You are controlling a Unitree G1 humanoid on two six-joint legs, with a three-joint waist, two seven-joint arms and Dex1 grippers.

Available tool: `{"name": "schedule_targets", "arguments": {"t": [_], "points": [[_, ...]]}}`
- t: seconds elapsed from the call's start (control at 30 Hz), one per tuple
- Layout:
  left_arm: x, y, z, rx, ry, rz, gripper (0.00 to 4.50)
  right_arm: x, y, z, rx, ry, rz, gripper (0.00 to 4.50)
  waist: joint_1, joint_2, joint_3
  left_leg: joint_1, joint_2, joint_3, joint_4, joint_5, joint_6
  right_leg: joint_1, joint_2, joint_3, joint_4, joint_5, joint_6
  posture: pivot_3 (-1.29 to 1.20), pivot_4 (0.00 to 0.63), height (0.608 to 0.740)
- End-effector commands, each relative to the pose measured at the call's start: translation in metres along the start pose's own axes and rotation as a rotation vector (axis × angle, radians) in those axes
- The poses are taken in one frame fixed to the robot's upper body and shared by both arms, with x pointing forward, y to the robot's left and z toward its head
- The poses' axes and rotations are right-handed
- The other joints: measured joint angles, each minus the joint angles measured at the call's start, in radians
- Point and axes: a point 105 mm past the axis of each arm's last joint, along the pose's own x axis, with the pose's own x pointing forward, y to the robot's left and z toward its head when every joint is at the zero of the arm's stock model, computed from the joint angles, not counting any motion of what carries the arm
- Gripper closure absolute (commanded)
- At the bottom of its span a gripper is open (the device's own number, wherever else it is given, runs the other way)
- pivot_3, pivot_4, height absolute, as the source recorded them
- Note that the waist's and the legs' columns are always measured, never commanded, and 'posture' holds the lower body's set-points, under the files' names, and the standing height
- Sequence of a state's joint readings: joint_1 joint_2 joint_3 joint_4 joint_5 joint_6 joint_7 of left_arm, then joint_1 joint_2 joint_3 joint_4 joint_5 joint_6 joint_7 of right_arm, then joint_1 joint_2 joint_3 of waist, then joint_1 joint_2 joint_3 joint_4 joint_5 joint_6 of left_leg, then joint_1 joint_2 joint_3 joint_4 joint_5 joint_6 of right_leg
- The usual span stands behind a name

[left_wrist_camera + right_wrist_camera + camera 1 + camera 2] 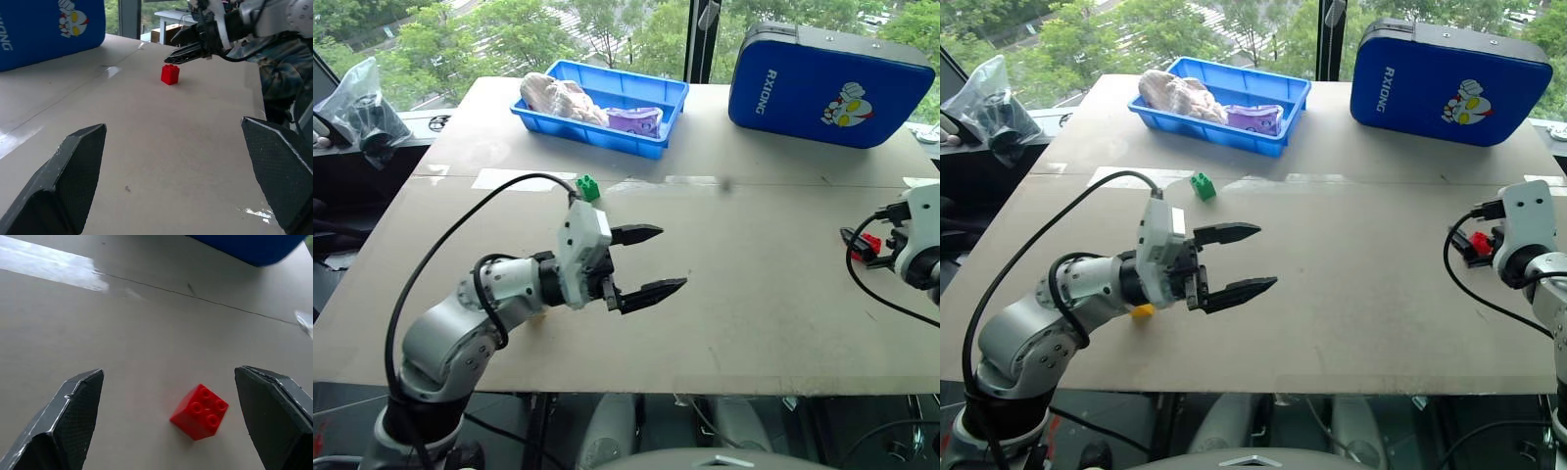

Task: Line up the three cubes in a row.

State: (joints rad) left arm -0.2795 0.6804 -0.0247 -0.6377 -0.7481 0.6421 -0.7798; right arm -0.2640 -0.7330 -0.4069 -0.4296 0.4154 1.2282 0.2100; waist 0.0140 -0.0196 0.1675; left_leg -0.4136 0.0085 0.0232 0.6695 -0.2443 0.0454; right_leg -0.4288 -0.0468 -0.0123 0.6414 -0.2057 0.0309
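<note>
Left gripper (pixel 1234 259): jaws spread, empty, mid-bench | right gripper (pixel 177 53): jaws released, poised over red cube (pixel 199 411) at 3 o'clock | green cube (pixel 1203 186) at 12, yellow cube (pixel 1143 311) at 8: we judge none aligned.
</note>
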Motion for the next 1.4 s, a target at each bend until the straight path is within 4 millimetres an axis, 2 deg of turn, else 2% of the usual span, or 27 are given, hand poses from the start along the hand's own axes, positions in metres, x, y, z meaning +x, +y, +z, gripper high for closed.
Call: {"name": "schedule_targets", "arguments": {"t": [0.03,0.27,0.33,0.73,0.8,0.97,1.0,1.1,1.17,1.2,1.27,1.33,1.4], "points": [[0.009,0.001,0.007,0.06,-0.012,-0.047,0.0,0.004,-0.022,-0.004,0.065,0.143,-0.109,0.09,0.0,0.0,0.0,0.0,-0.001,0.0,0.0,0.0,0.0,0.0,0.0,0.0,0.0,0.0,0.0,0.0,0.15,0.74],[0.019,0.003,0.008,0.112,-0.026,-0.082,0.0,0.02,-0.02,0.003,0.241,0.248,-0.078,0.09,-0.007,0.0,0.0,0.0,-0.001,0.0,-0.001,0.0,0.0,0.0,0.001,0.001,0.0,0.003,0.004,0.0,0.15,0.74],[0.02,0.001,-0.002,0.106,-0.023,-0.085,0.0,0.023,-0.018,0.005,0.282,0.266,-0.062,0.09,-0.006,0.0,0.0,0.0,-0.001,0.0,-0.001,0.0,0.0,0.0,0.001,0.001,0.0,0.003,0.004,0.0,0.15,0.74],[0.02,0.0,0.005,0.122,-0.031,-0.104,0.0,0.045,-0.017,-0.006,0.3,0.375,-0.099,0.09,-0.008,0.0,0.0,0.0,0.0,0.0,0.0,0.0,0.001,0.0,0.001,0.001,0.0,0.003,0.004,0.0,0.15,0.74],[0.02,0.0,0.006,0.127,-0.036,-0.106,0.0,0.049,-0.016,-0.007,0.309,0.38,-0.096,0.62,-0.01,0.0,0.0,0.0,0.0,0.0,0.0,0.0,0.001,0.0,0.001,0.001,0.0,0.003,0.004,0.0,0.15,0.74],[0.019,0.0,0.009,0.123,-0.049,-0.094,0.0,0.054,-0.014,-0.009,0.286,0.381,-0.091,2.92,-0.014,0.0,0.0,0.0,0.0,0.0,-0.001,0.0,0.001,0.0,0.001,0.001,0.0,0.003,0.004,0.0,0.15,0.74],[0.019,0.001,0.009,0.122,-0.05,-0.088,0.0,0.054,-0.014,-0.009,0.284,0.38,-0.089,3.2,-0.014,0.0,0.0,0.0,0.0,0.0,-0.001,0.0,0.001,0.0,0.001,0.001,0.0,0.003,0.004,0.0,0.15,0.74],[0.015,0.003,0.009,0.106,-0.046,-0.056,0.0,0.05,-0.008,-0.008,0.231,0.384,-0.022,3.22,-0.017,0.001,0.0,0.0,0.0,0.0,0.0,0.0,0.001,0.0,0.001,0.001,0.0,0.003,0.004,0.0,0.15,0.74],[0.008,0.007,0.005,0.085,-0.032,-0.015,0.0,0.044,0.005,0.009,0.035,0.267,0.099,3.22,-0.016,0.001,0.0,-0.001,0.0,0.0,-0.001,0.0,0.001,0.0,0.001,0.001,0.0,0.003,0.005,0.0,0.15,0.74],[0.004,0.01,0.003,0.075,-0.025,0.009,0.0,0.039,0.021,0.022,-0.032,0.17,0.21,3.22,-0.017,0.001,0.001,-0.001,0.001,-0.001,-0.001,0.0,0.001,0.0,0.001,0.001,0.0,0.002,0.005,0.0,0.15,0.74],[-0.007,0.012,-0.002,0.061,-0.015,0.056,0.0,0.016,0.067,0.042,-0.231,0.002,0.509,3.22,-0.029,0.003,0.002,0.0,0.001,-0.001,-0.001,0.0,0.001,0.0,0.001,0.001,-0.001,0.002,0.006,0.0,0.15,0.74],[-0.018,0.013,-0.009,0.067,0.005,0.103,0.0,-0.008,0.108,0.046,-0.455,-0.092,0.76,3.22,-0.041,0.004,0.002,0.001,0.002,0.0,-0.001,-0.001,0.001,-0.001,0.002,0.002,0.0,0.001,0.008,0.0,0.15,0.74],[-0.027,0.017,-0.012,0.097,0.017,0.175,0.0,-0.017,0.136,0.04,-0.628,-0.106,0.918,3.22,-0.05,0.004,0.002,0.001,0.004,-0.001,-0.001,-0.001,0.001,-0.001,0.003,0.002,0.0,0.0,0.01,0.0,0.15,0.74]]}}
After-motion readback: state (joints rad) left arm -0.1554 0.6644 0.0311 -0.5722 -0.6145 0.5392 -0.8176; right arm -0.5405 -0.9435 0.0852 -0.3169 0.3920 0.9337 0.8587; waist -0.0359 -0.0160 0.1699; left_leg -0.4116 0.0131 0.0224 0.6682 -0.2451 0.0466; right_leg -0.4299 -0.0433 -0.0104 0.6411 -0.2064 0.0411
